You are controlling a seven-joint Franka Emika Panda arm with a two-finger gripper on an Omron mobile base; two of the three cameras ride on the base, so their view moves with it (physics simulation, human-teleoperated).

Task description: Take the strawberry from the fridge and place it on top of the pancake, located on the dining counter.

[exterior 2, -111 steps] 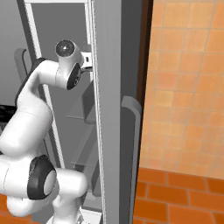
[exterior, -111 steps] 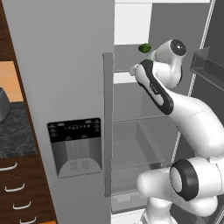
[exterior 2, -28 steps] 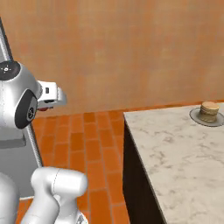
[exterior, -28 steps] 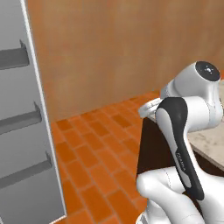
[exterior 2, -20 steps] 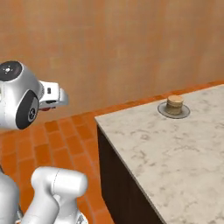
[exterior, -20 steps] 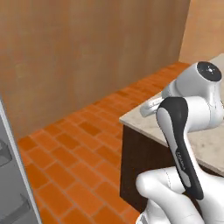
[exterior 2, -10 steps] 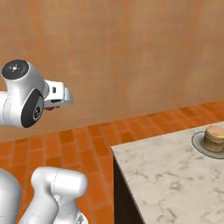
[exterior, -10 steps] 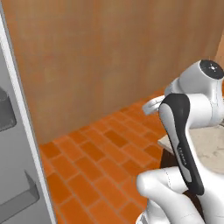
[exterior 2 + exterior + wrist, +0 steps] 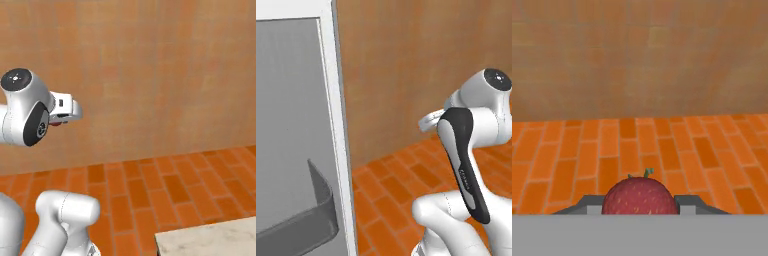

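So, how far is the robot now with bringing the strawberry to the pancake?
Done: the strawberry is out of the fridge. In hand: the gripper is shut on it, above the brick floor. Left: reaching the dining counter, whose corner shows in the right base view, and placing it on the pancake.

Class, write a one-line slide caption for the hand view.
Gripper shut on a small round red strawberry with a green stalk, above an orange brick floor facing a tan wall.

Rendered home kitchen, grey stainless fridge door [image 9: 291, 150] with its inner shelf at left, orange brick-tile floor [image 9: 637, 145], tan tiled wall [image 9: 150, 75], corner of beige marble table [image 9: 210, 242]
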